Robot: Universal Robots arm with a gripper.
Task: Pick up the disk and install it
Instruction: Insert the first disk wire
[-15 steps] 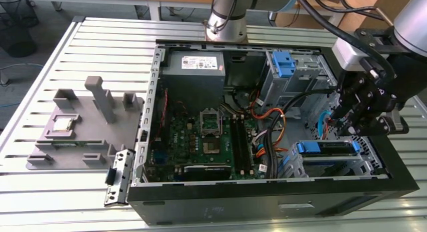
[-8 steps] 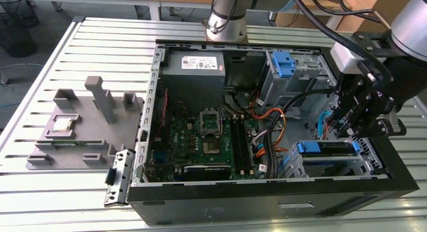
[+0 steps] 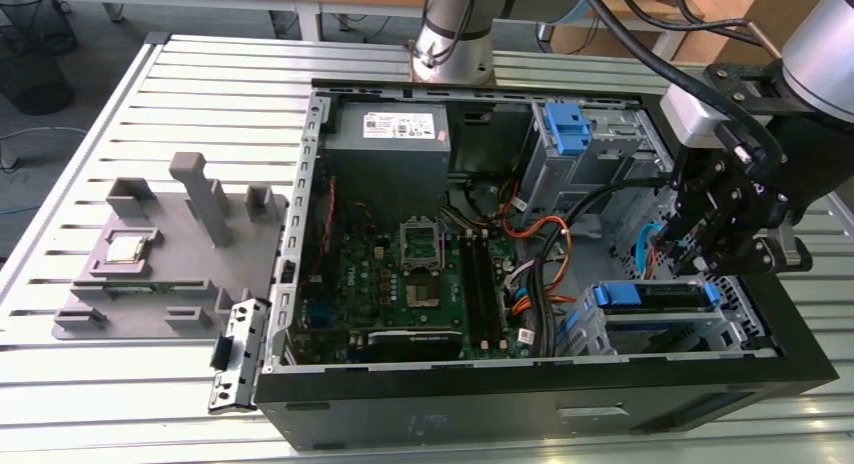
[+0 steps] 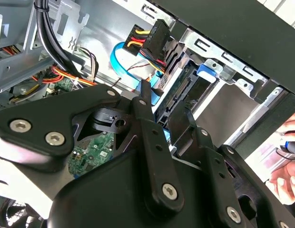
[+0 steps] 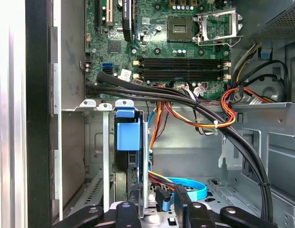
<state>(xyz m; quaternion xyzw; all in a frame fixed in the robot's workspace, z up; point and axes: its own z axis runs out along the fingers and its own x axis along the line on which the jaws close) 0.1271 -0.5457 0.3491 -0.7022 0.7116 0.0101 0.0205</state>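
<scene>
- Blue plastic marks the disk (image 5: 127,131). Its bracket stands on edge inside the metal drive cage (image 5: 105,156), in the front corner of the open computer case (image 3: 534,416), towards the exterior view's right.
- The gripper (image 4: 162,107) hangs directly over that cage. Its two black fingers (image 4: 148,128) are parted, one to either side of the disk's bare connector end.
- Nothing looks clamped between them. From these angles, though, I cannot rule out a pad resting against the bracket.
- As I judge it, the pick-up is over and the install is in its closing part, since the disk sits down in its slot rather than hanging from the arm. Whether it is pushed fully home I cannot tell.
- A black power plug (image 4: 152,34) and a blue data cable (image 4: 120,64) lie loose just beside the disk's end and appear not to be joined to it.
- Any further move here calls for travel straight along the slot with no sideways drag. The cage wall, the loose plug and the black wire bundle (image 5: 185,97) crossing near the cage all crowd the fingers.
- A person's hand (image 4: 286,175) shows beyond the case's outer wall, so the arm needs to keep clear of that side.
</scene>
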